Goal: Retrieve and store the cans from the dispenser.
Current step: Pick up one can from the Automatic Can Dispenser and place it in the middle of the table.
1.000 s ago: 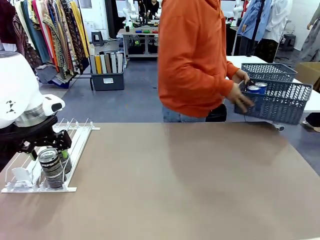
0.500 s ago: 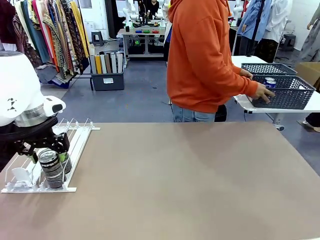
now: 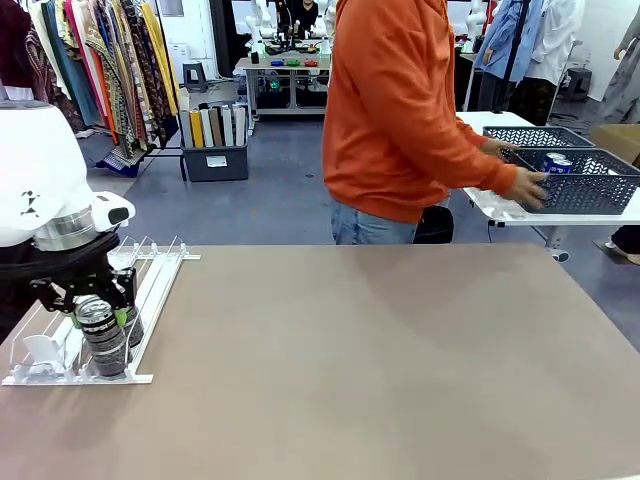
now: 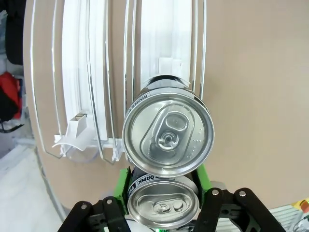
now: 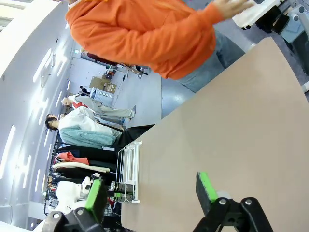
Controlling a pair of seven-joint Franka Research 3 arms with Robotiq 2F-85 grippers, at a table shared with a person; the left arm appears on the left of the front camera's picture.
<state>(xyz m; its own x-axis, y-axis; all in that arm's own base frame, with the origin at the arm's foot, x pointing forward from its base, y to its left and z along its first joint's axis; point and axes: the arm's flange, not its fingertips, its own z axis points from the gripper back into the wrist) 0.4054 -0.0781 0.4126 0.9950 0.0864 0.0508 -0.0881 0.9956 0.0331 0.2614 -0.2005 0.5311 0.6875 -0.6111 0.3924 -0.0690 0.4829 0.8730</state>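
Clamped on a dark can [image 4: 164, 207] with the left fingers [image 4: 120, 188] at the near end of the dispenser [image 3: 150, 272], by the left edge of the tabletop [image 3: 380, 350]. Green pads pressed to either side of it, by the look of the left wrist view. Cannot tell whether its base rests in the lane or hangs just clear. Holding the right fingers [image 5: 204, 187] wide apart with nothing between, above bare tabletop well away from the rack.

Most likely to go wrong with the second can [image 4: 168, 137], in the same lane between the held one and a white pusher tab [image 4: 169, 63], touching or nearly so. Could drag or tip it on a slanted pull. Could also send it sliding hard against the front stop once the lane is freed. Could scrape the held can on the wire rails [image 4: 104, 96] at both sides unless raised straight up.

Seems gripped high, near the rim — so might swing or slip under a quick move.

Then a long carry to the grey mesh basket [image 3: 590, 185], holding blue cans [image 3: 555, 162], on a side table [image 3: 500, 205] beyond the far right corner, with the person's hand [image 3: 525, 187] at its wall. Risks a bump with that hand, or a reach too far for the left arm — probably calls for a handover.
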